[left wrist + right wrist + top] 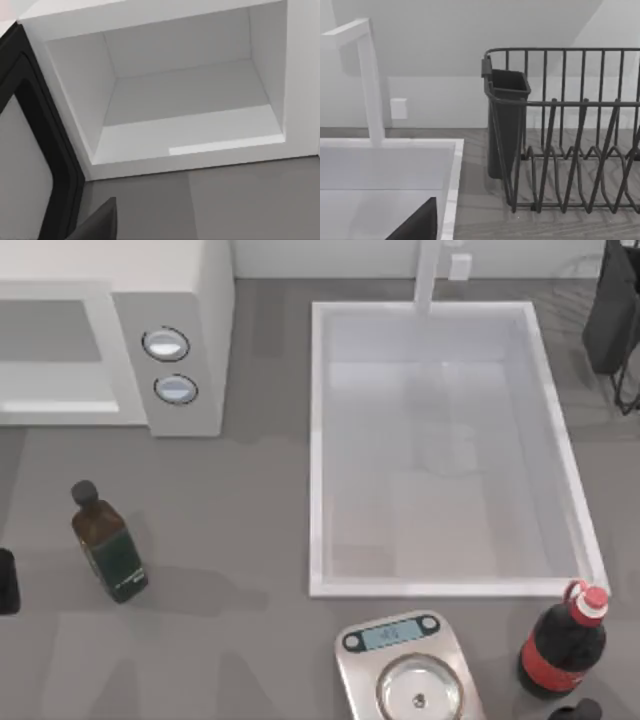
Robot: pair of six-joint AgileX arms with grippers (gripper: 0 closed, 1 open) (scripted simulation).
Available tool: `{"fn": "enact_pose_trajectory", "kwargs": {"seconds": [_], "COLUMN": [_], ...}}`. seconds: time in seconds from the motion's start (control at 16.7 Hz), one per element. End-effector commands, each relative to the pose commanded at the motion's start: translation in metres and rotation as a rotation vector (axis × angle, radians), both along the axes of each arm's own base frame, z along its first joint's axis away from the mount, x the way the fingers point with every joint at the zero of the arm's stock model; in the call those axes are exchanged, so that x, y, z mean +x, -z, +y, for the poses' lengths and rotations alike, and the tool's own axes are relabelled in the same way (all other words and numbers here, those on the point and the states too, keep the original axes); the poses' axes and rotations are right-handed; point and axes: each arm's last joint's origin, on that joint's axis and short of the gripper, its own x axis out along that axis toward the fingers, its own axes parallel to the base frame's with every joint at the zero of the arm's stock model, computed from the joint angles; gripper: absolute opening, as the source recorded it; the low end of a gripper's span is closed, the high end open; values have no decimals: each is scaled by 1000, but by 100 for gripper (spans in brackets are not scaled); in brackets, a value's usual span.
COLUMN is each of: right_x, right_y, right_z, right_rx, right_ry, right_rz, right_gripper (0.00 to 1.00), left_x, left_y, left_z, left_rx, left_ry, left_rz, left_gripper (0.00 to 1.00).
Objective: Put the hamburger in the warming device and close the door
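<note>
The warming device (185, 300) is a white box at the table's back left, with two round knobs (165, 343) on its grey panel. In the left wrist view its cavity (185, 95) stands open and bare inside. The door (25, 150) is swung wide open beside it, showing a dark inner frame and a grey window. The hamburger is out of view. My left gripper (6, 582) shows as a dark shape at the table's left edge, in front of the warming device. My right gripper (578, 710) is out of the top view.
A white sink basin (440, 445) with a faucet (428, 275) fills the middle right. A dark green bottle (108, 545) stands front left, a cola bottle (562, 642) front right, and a silver scale (405, 672) at the front. A dark wire dish rack (570, 130) stands back right.
</note>
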Motion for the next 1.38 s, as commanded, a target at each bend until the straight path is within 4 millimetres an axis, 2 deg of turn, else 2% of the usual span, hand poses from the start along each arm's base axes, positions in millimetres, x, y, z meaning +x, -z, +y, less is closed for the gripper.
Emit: {"fn": "enact_pose_trajectory", "kwargs": {"seconds": [0.24,0.42,0.54,0.72,0.96,1.14,1.38], "right_x": [0,0,0,0,0,0,0], "right_y": [0,0,0,0,0,0,0], "right_z": [0,0,0,0,0,0,0], "right_rx": [0,0,0,0,0,0,0], "right_ry": [0,0,0,0,0,0,0], "right_rz": [0,0,0,0,0,0,0], "right_gripper": [100,100,100,100,100,100,100], "left_x": [24,56,81,119,156,170,173], "left_y": [-26,-39,-41,-32,-6,9,14], "left_z": [12,28,43,68,100,115,120], "left_rx": [209,350,422,484,495,485,480], "left_ry": [7,73,150,304,521,632,663], "left_rz": [301,573,754,997,1223,1305,1325], "left_gripper": [100,100,100,100,100,100,100]}}
